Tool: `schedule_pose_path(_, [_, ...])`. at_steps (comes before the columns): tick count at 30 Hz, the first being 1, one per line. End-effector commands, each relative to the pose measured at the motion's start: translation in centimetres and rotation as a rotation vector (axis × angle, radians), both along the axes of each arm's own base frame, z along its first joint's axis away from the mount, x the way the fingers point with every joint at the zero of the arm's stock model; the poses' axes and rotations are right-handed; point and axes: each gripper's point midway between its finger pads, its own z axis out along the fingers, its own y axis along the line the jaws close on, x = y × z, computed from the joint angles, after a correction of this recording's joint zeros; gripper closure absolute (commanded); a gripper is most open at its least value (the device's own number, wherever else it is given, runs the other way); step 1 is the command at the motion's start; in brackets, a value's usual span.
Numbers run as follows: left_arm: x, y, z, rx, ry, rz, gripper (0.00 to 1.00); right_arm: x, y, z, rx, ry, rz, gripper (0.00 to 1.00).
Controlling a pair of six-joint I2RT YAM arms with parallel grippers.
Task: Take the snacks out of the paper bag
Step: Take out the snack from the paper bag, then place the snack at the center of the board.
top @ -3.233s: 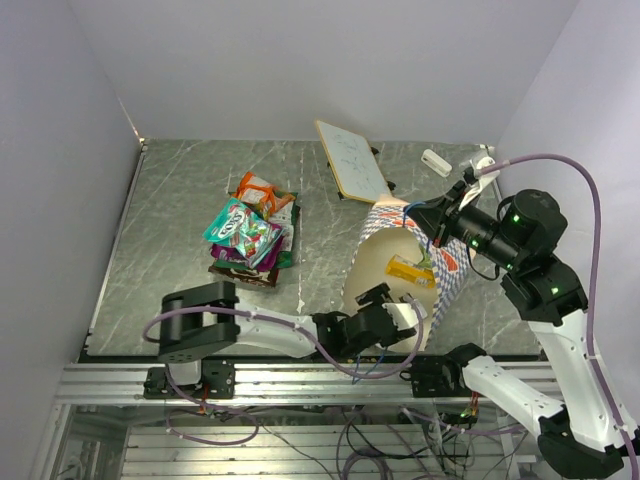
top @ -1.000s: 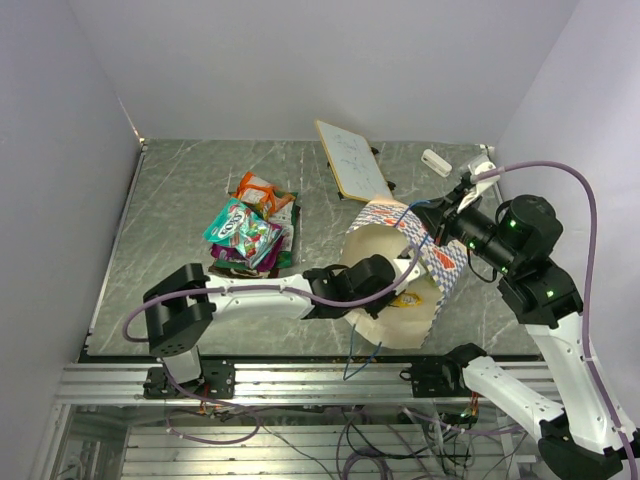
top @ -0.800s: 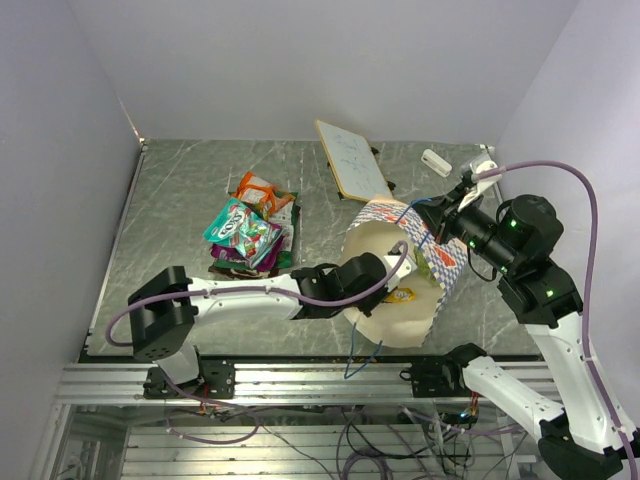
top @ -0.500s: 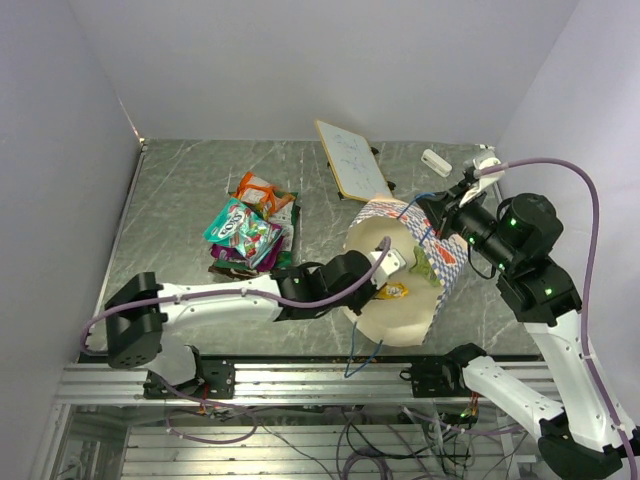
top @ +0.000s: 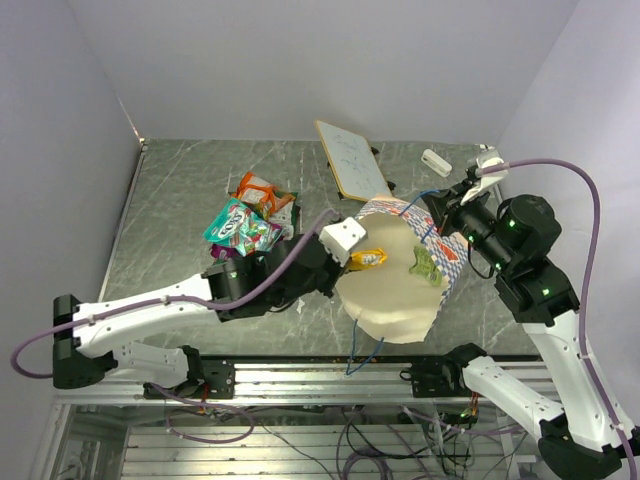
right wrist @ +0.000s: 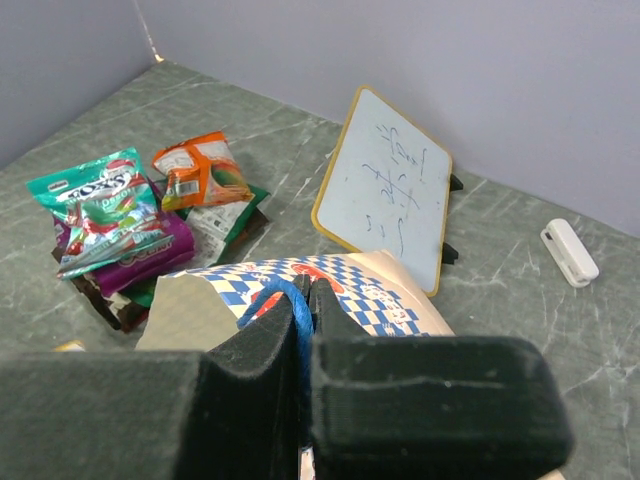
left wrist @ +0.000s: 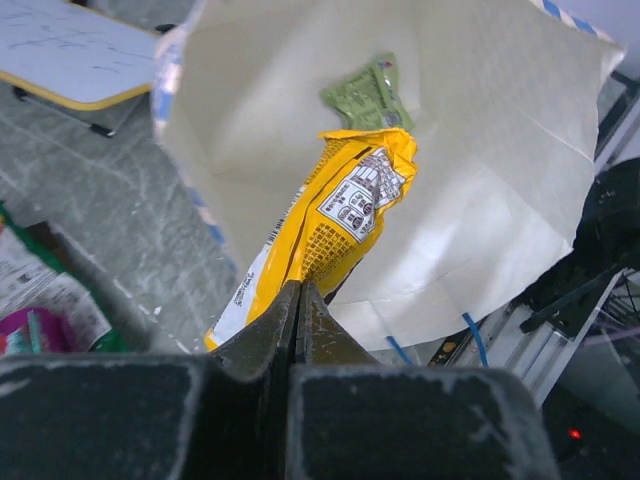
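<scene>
- The yellow snack packet [left wrist: 345, 205] hangs by its lower end from the left pincer [left wrist: 298, 295], whose jaws are pressed together on the crimped edge. In the overhead view it sits at the left rim of the bag's mouth, just outside or at the lip; which of the two cannot be told.
- The paper bag [top: 392, 300] lies tilted with its cream inside facing up and towards the left arm, its checkered outside showing along the far edge.
- One green packet [top: 424, 263] lies against the inner wall of the bag, not yet taken out. No other snack shows inside, though the deeper folds are hidden.
- The right pincer [right wrist: 303, 295] is clamped on the blue cord handle [right wrist: 285, 292] at the far edge of the bag, holding the mouth up and open.
- The step in hand looks like carrying the yellow packet clear of the bag. It would go best by drawing it away leftward without brushing the rim, with the right arm holding the handle steady so the mouth does not sag.
- The pile of snacks [top: 250, 235], teal, magenta, orange and green, lies on the counter [top: 180, 200] near the left of the bag and is the likely place to release it.
- A whiteboard [top: 350, 160] stands beyond the bag, apart from the pile.
</scene>
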Motion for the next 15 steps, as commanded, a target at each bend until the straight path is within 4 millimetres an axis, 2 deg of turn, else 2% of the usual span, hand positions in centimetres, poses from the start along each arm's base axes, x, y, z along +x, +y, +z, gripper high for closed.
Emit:
schedule_pose_path(1, [1.8, 4.3, 3.6, -0.024, -0.033, 0.172, 0.93, 0.4, -0.5, 0.6, 0.005, -0.04, -0.031, 1.0])
schedule_pose_path(5, [3.1, 7.6, 6.4, -0.08, -0.06, 0.276, 0.93, 0.5, -0.4, 0.4, -0.001, -0.035, -0.029, 1.0])
schedule_pose_path(8, [4.2, 9.8, 7.6, -0.09, -0.095, 0.361, 0.93, 0.5, -0.3, 0.3, 0.0, -0.033, -0.027, 1.0])
schedule_pose_path(11, [5.8, 12.2, 7.8, -0.076, -0.113, 0.467, 0.93, 0.6, -0.2, 0.3, -0.001, -0.03, -0.022, 1.0])
schedule_pose_path(15, [8.5, 15.3, 7.0, -0.034, -0.117, 0.617, 0.93, 0.6, -0.2, 0.3, -0.001, -0.03, -0.021, 1.0])
